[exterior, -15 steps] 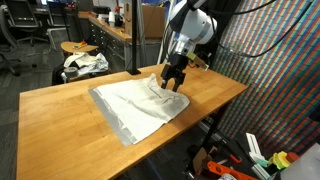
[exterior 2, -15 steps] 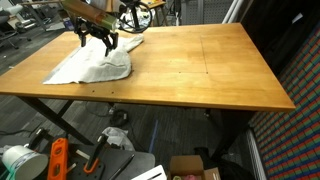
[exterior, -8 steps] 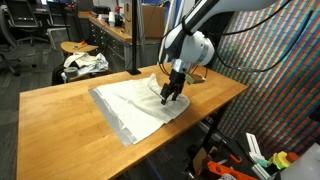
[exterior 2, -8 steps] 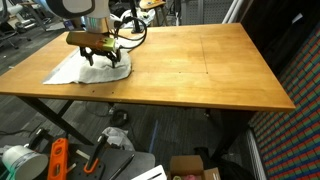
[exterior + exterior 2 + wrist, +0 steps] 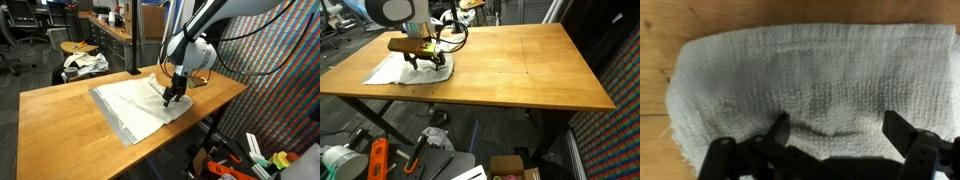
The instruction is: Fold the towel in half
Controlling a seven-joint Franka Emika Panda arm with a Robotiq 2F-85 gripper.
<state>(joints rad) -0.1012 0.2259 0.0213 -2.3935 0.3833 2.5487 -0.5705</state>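
White towel (image 5: 810, 70) lay on a wooden table (image 5: 655, 30), filling the wrist view. At bottom, the gripper (image 5: 835, 128) stood wide open, holding nothing.

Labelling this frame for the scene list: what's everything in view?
towel: one, white with a grey edge, spread on the table near one end
table: one, light wood, middle of both exterior views
cloth bundle: one, white and dark, beyond the table
cardboard box: one, brown, on the floor under the table
gripper: one, black, open, low over the towel's edge
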